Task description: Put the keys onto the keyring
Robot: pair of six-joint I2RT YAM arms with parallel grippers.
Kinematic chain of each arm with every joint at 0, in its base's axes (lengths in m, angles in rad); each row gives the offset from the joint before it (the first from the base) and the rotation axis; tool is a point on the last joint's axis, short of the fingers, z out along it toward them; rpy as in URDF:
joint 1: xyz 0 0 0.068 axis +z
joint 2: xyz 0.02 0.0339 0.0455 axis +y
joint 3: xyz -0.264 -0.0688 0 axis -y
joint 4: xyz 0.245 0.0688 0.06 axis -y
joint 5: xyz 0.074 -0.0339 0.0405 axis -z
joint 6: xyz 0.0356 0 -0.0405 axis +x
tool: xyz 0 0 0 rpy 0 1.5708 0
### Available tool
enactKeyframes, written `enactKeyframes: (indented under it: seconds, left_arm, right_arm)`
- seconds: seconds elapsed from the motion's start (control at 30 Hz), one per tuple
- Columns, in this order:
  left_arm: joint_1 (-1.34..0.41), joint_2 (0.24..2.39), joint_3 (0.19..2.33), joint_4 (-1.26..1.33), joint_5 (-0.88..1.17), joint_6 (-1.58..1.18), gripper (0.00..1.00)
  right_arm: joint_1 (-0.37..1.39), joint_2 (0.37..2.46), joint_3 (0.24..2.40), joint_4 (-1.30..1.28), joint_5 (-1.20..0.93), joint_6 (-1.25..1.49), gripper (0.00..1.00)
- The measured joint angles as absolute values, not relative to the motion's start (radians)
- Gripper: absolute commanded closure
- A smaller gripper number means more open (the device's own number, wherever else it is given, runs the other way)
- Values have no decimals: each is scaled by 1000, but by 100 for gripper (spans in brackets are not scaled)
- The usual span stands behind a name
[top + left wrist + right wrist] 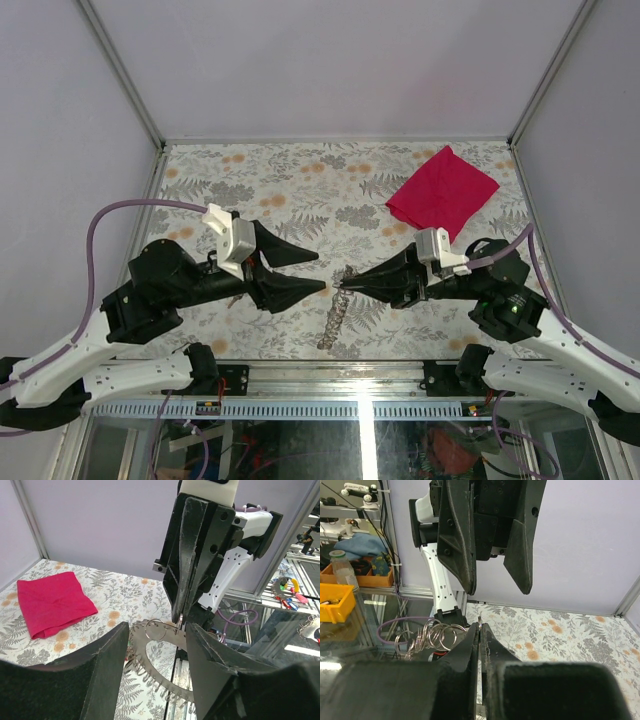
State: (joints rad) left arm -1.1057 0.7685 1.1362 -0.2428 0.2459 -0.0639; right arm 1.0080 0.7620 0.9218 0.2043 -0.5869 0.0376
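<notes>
Keyring (333, 318): a string of linked metal rings at the near middle of the bench (280, 190). Its lower end hangs free above the flowered surface and its upper end is lifted.
Right hand (350, 283): fingers pressed fully together, pinching the top ring of the string at their tips.
Left hand (320, 272): about half open, holding nothing, tips facing the right hand across a small gap with the held ring between them.
Keys: none can be made out in any view, so their place cannot be told.
Red cloth (442, 192): lies flat at the far right corner, well apart from both hands.
Step in hand, as judged: steadying one ring for the left hand to take.
Handling note: the right hand should hold the ring square to the left fingers. The left hand should close on that single loop, not on its neighbours. The dangling length will probably swing, so approach slowly.
</notes>
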Motion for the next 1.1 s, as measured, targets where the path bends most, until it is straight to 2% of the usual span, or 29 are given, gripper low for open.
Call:
enactKeyframes:
  seconds: [0.23,0.47,0.7,0.9,1.1]
  left_arm:
    - [-1106,771,1136,-237,254,-64,50]
    - [-1106,741,1134,-229,216,-65,48]
    - [-1106,704,1114,-223,175,-73,46]
    - [-1106,672,1076,-225,131,-86,46]
    - [-1106,641,1046,-232,111,-103,46]
  right_arm:
    - [1008,738,857,342,-528,113,100]
    - [1008,703,575,800,-453,216,100]
    - [1008,780,494,1212,-460,281,100]
    - [1008,823,495,1444,-576,287,100]
    - [1008,883,514,1530,-734,290,100]
